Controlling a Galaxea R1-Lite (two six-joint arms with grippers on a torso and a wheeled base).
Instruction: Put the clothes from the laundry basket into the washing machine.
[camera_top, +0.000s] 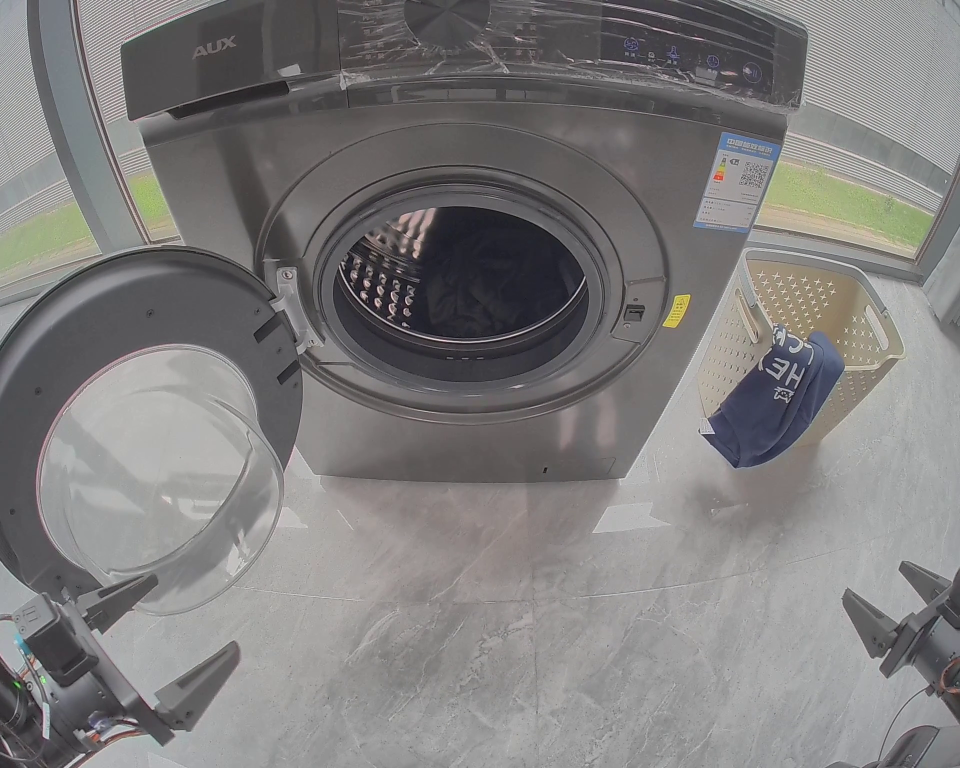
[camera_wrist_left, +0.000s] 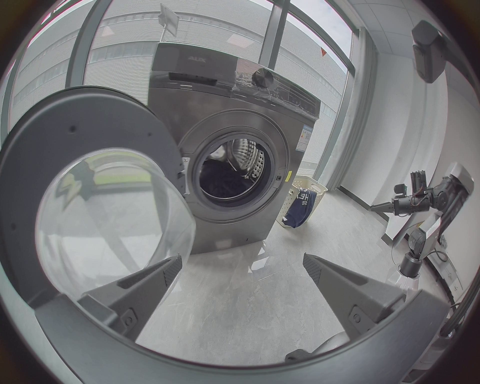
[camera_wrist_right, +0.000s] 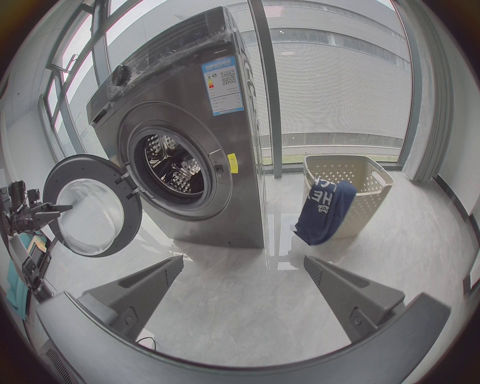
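Seems between fetches: dark clothes (camera_top: 480, 275) already in washing machine (camera_top: 640, 180) at 12 o'clock. Holds nothing, left gripper (camera_top: 190, 615) and right gripper (camera_top: 878, 582) both spread wide. Needs next a reach to 2 o'clock for navy shirt (camera_top: 785, 400) draped over laundry basket (camera_top: 810, 290) rim.

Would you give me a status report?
Left gripper, right gripper open, empty. Blue shirt draped over basket rim; washer door open. Nothing in the way.

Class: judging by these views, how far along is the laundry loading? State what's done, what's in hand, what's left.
Done: the grey washing machine's round door stands open, with dark fabric already in its drum. In hand: nothing; left gripper and right gripper are open, empty. Left: the navy blue shirt draped over the beige plastic laundry basket's rim.
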